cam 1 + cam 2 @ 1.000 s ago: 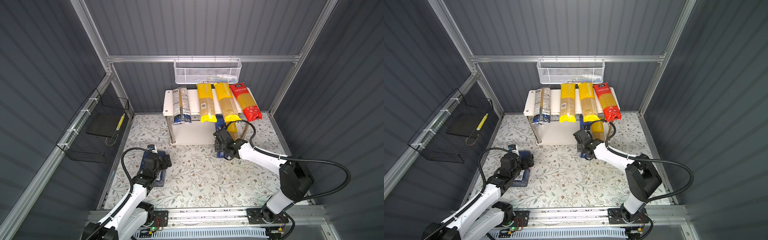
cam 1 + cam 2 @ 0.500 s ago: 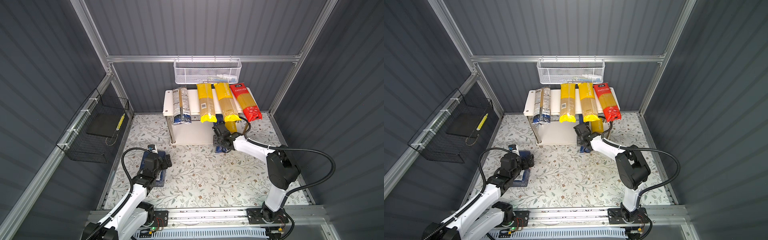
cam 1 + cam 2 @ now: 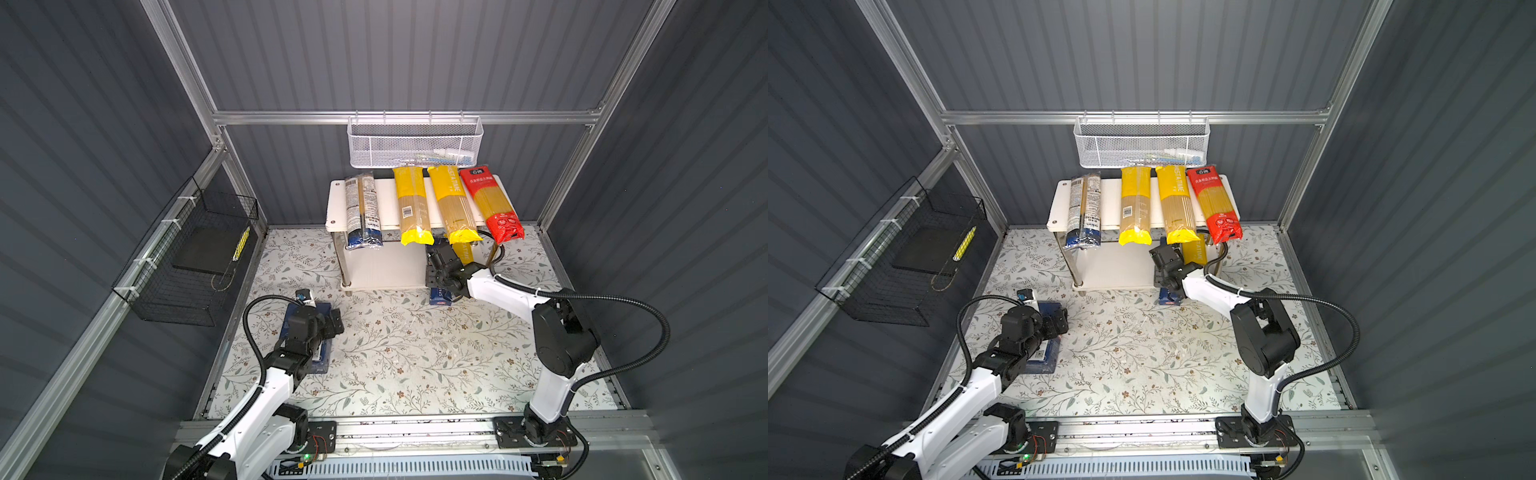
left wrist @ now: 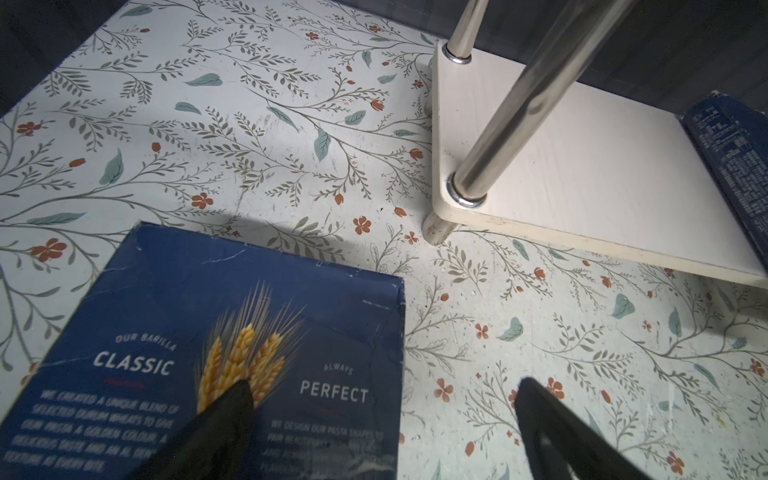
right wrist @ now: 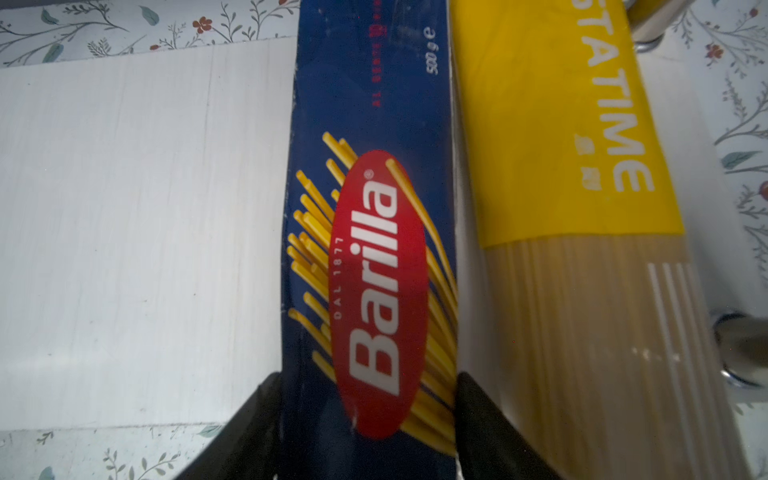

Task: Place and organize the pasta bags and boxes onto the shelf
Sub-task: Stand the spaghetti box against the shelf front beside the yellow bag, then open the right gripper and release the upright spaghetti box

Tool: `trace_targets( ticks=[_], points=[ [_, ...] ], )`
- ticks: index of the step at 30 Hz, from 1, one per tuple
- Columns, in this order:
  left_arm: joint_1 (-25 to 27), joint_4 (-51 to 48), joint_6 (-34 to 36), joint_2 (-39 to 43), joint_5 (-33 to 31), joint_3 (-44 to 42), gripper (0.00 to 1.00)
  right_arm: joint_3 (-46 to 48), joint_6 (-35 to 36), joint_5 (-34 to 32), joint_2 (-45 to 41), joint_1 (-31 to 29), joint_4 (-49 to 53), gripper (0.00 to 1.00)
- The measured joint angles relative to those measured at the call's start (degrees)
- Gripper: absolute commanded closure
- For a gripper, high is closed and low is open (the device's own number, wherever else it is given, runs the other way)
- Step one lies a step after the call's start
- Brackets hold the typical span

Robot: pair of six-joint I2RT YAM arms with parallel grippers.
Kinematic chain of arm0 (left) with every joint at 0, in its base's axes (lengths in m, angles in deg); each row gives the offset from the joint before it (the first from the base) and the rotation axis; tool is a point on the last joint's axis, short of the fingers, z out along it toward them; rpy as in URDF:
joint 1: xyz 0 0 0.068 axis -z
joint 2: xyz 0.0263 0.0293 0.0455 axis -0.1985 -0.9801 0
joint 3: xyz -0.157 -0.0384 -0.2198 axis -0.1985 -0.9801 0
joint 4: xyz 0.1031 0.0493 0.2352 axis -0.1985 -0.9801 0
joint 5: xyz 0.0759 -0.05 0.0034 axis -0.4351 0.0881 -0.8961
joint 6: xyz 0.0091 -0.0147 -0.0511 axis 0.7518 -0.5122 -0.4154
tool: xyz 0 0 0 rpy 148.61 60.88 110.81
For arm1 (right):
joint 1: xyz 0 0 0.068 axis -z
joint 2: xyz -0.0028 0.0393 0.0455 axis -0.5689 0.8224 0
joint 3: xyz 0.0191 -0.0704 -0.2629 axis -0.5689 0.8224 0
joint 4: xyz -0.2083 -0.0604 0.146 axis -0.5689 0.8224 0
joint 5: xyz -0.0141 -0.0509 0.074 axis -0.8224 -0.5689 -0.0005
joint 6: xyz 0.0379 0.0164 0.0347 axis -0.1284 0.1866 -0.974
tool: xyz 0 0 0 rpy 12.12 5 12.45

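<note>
White floral-print table (image 3: 415, 353) bearing two-tier shelf (image 3: 336, 208): four spaghetti bags (image 3: 409, 208) on top; PASTATIME bag (image 5: 561, 145) and narrow Barilla box (image 5: 374, 208) side by side on the lower board. Right pincer (image 5: 365, 376) straddles this box, grip unclear. Left pincer (image 4: 384, 382), jaws apart, over wide Barilla box (image 4: 166, 311) on the table.

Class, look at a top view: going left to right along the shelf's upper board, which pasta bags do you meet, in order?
clear bag with dark blue ends → yellow bag with barcode label → yellow PASTATIME bag → red bag

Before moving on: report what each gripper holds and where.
Left gripper: open, holds nothing. Right gripper straddles the narrow box at its long sides by the logo; whether it grips cannot be told.
</note>
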Motion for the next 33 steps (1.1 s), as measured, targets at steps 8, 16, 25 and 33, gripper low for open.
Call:
trace_targets(
  ticks=[8, 16, 25, 33],
  points=[
    [0.0, 0.0, 0.0, 0.0, 0.0, 0.0, 0.01, 6.45, -0.96, 0.02, -9.16, -0.31, -1.57, 0.25],
    [0.0, -0.07, 0.02, 0.63, 0.0, 0.0, 0.01, 16.04, -1.55, 2.93, -20.59, -4.92, -2.03, 0.22],
    [0.0, -0.11, 0.02, 3.45, -0.26, 0.0, 0.01, 21.81, -2.64, 8.5, -22.32, -9.66, -4.5, 0.2],
    [0.0, -0.22, 0.02, 2.93, -0.39, 0.0, 0.01, 21.94, -4.39, 10.14, -18.32, -9.66, -7.8, 0.18]
  ],
)
